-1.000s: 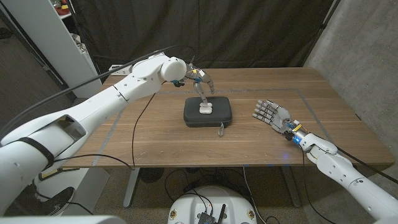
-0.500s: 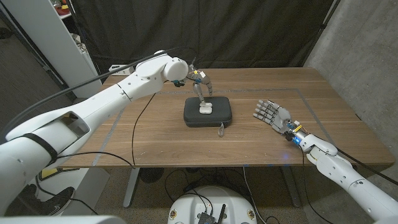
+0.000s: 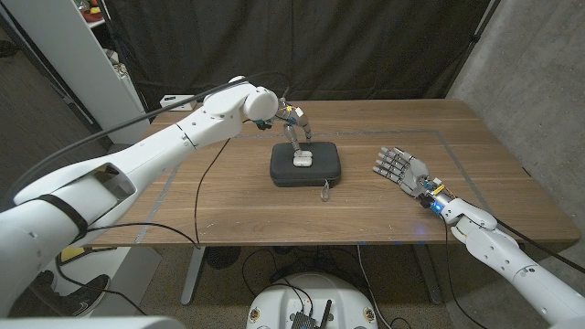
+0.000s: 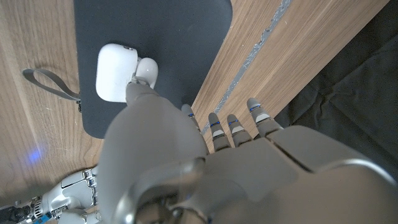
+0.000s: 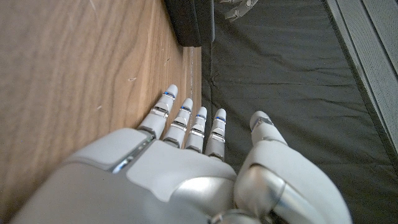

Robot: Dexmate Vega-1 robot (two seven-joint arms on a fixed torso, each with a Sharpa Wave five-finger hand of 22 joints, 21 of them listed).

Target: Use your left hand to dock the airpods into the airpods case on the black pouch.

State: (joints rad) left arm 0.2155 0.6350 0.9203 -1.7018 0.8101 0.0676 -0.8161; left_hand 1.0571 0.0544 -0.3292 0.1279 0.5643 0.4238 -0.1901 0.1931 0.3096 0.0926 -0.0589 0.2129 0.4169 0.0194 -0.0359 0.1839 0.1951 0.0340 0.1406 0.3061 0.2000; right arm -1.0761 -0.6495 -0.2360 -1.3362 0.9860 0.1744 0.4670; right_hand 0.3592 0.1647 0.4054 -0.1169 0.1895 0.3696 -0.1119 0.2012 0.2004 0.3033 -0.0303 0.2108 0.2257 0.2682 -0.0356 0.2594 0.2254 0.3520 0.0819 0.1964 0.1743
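White airpods case on the black pouch, my left robot hand touching it with one fingertip, grip unclear, right robot hand spread wide, holding nothing, wooden table, dark curtain behind.

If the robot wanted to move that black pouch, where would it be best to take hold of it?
Probably by the grey wrist strap lying loose off the black pouch at its corner nearest the robot. The pouch itself lies flat and wide, with the airpods case on top and the left hand over it, so a low approach from the robot's side seems safest.
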